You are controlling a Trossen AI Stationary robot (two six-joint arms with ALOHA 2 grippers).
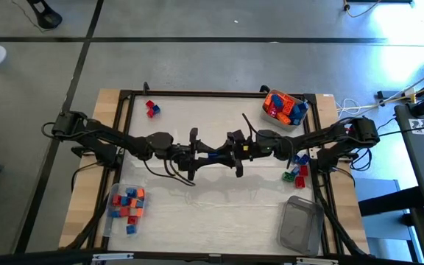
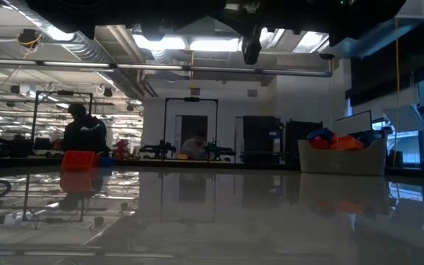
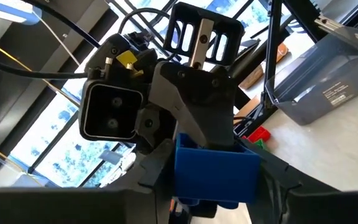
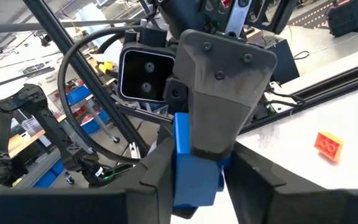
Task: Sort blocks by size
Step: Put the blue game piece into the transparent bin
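High view: left tool [image 1: 197, 156] and right tool [image 1: 235, 154] meet above bench [image 1: 219, 202] centre, blue block [image 1: 213, 154] spanning between them. Wrist views alone show grip: left fingers [image 3: 151, 177] clamped on blue block, right fingers [image 4: 157, 168] clamped on same block. Red blocks [image 1: 152, 108] at far left; mixed blocks in three tubs, fourth tub [image 1: 302, 224] grey. Tub label unreadable.

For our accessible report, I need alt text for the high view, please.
At the table centre, the left tool and right tool meet at one blue block. One tub holds orange and blue blocks, another tub small red and blue ones, a third tub is empty; loose red blocks lie apart.
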